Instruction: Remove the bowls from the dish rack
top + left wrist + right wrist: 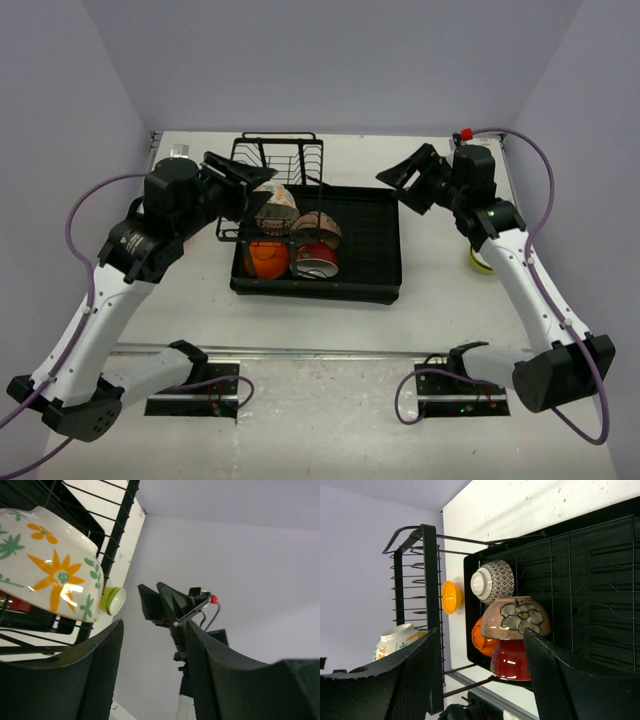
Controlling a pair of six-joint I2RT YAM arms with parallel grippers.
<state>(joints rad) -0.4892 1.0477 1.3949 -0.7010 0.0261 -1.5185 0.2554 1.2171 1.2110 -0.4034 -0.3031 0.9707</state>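
bowls (517,617) bunched at the left end of the rack (370,240), on its tray: white floral bowl (278,205) tilted at the back against the upright wires, brown one (318,228) beside it, orange (265,258) and red (318,262) in front. lime bowl (478,262) out on the table (200,320), half hidden by the right arm. left pincer (255,180) half open and empty, just beside the floral bowl; right pincer (395,188) likewise released, holding nothing, near the tray's far right corner, well apart from the pile. likely step: taking the floral bowl with the left. to do it well, close on the wall near the rim rather than the glossy curve, keep clear of the wires, lift straight up before swinging out to the table, and hold the right arm back meanwhile
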